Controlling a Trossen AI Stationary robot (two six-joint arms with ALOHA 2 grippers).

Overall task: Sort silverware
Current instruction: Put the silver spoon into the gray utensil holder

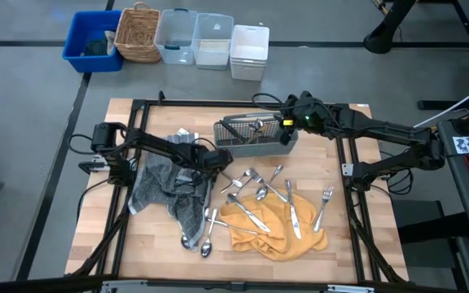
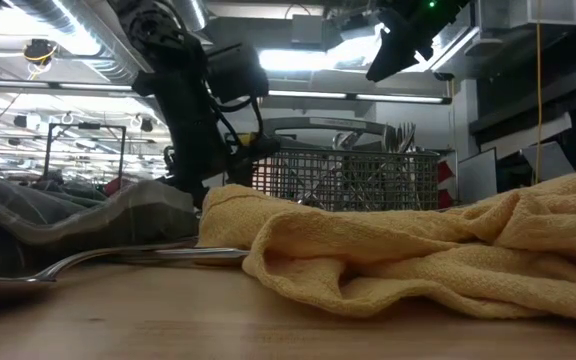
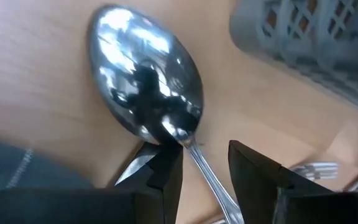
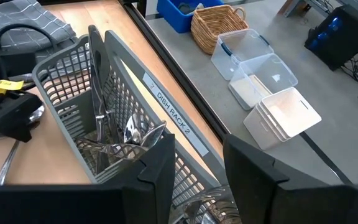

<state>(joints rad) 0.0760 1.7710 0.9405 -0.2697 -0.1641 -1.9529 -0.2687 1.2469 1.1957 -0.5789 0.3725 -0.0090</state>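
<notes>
1. Where the wooden surface (image 1: 137, 236) comes nearest the low camera, a yellow cloth (image 2: 418, 255) lies rumpled, with a spoon handle (image 2: 118, 258) running flat beside it.
2. On that cloth and just around it, seen from above, loose silverware (image 1: 259, 199) is scattered: forks, spoons and knives, with one fork (image 1: 324, 205) just off the cloth's right edge and two spoons (image 1: 206, 236) off its left edge, below a grey plaid towel (image 1: 165, 191).
3. The left claw (image 1: 216, 157) sits low over the surface between the towel and the mesh caddy (image 1: 255, 137). Its fingers (image 3: 253, 171) stand apart, released, and straddle the neck of a spoon (image 3: 145, 84) lying bowl-up on the wood; the handle passes between them, and one finger seems to touch it.
4. The right claw (image 1: 287, 120) hovers above the caddy's right end, its fingers (image 4: 160, 165) spread and holding nothing.
5. Inside the caddy, cutlery (image 4: 126, 140) lies heaped in the compartment below that claw, with a dark-looking piece (image 4: 98, 81) standing upright.
6. Beyond the surface, on the floor, stand a blue bin (image 1: 94, 39), a wicker basket (image 1: 139, 32) and clear and white containers (image 1: 214, 42).
</notes>
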